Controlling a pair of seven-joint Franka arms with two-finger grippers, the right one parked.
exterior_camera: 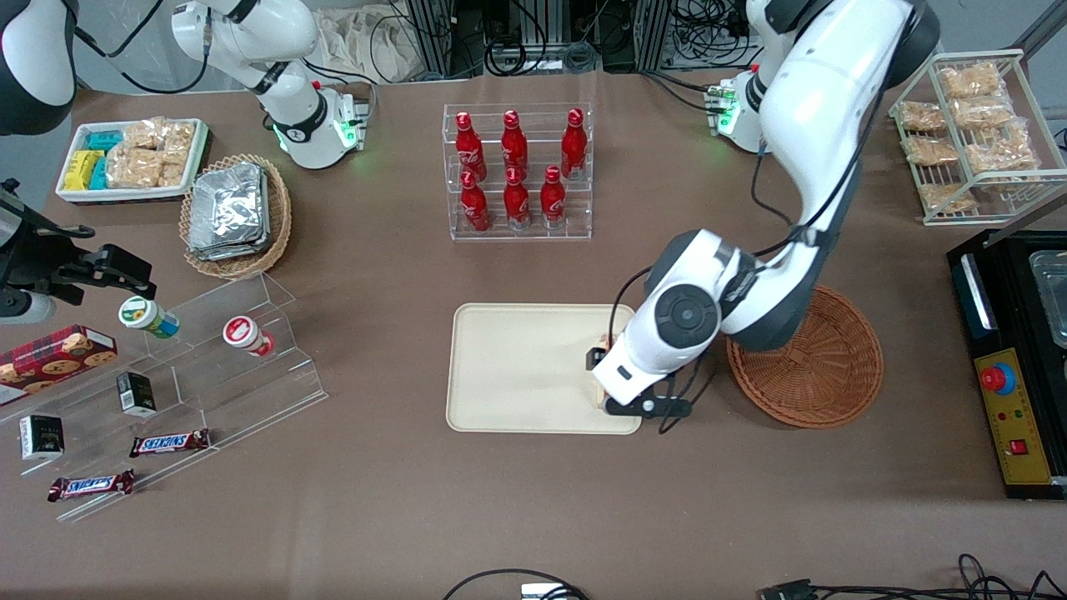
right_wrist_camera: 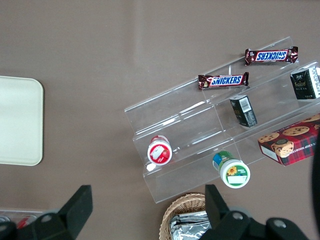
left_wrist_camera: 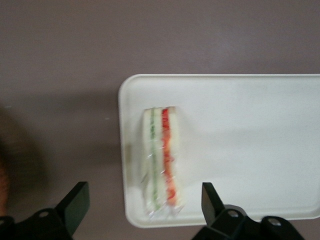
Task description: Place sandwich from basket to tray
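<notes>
The sandwich [left_wrist_camera: 162,160], a white bread wedge in clear wrap with red and green filling stripes, lies on the cream tray [left_wrist_camera: 250,140] near one of its rounded corners. My left gripper [left_wrist_camera: 144,195] is open above it, one black finger [left_wrist_camera: 77,197] on each side, neither touching it. In the front view the gripper [exterior_camera: 602,375] hangs over the tray's [exterior_camera: 517,367] edge nearest the reddish-brown wicker basket [exterior_camera: 809,358], and the arm hides most of the sandwich. The basket looks empty.
A clear rack of red bottles [exterior_camera: 517,171] stands farther from the front camera than the tray. A tan basket of foil packets [exterior_camera: 233,212] and a clear stepped snack shelf [exterior_camera: 192,350] lie toward the parked arm's end. A black control box [exterior_camera: 1013,358] sits beside the wicker basket.
</notes>
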